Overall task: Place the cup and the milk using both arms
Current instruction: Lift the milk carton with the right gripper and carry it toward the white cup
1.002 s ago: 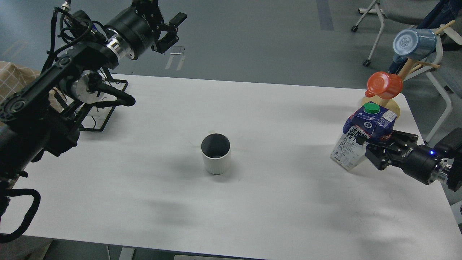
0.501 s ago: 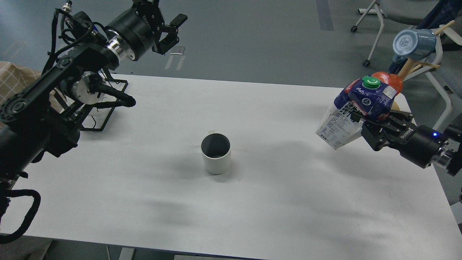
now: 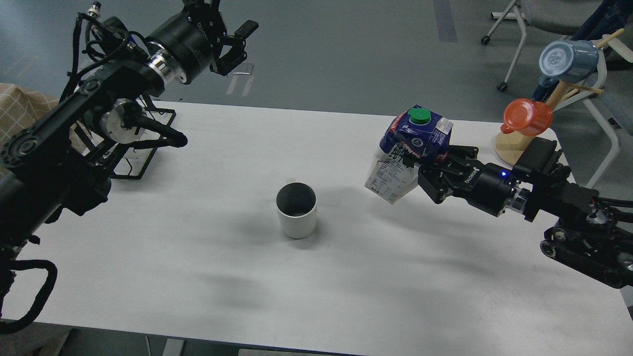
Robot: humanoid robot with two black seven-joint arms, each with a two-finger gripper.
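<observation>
Left tool (image 3: 236, 43) is raised with fingers spread; right tool (image 3: 429, 165) is clamped, arm extended inward.

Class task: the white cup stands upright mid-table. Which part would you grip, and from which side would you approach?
Grip the white cup across its smooth wall, coming from the left, where the open left gripper is free. It stands upright, mouth open, with bare table around it.

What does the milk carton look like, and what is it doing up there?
The milk carton looks like cardboard: a dark blue top with a round green cap, and white lower sides covered in small print. It is shut, with the cap on. It leans a little, top toward the back of the table, and hangs in the air above it, to the right of the white cup and not touching it. Only the right gripper touches it, its black fingers clamped on the carton's right side.
</observation>
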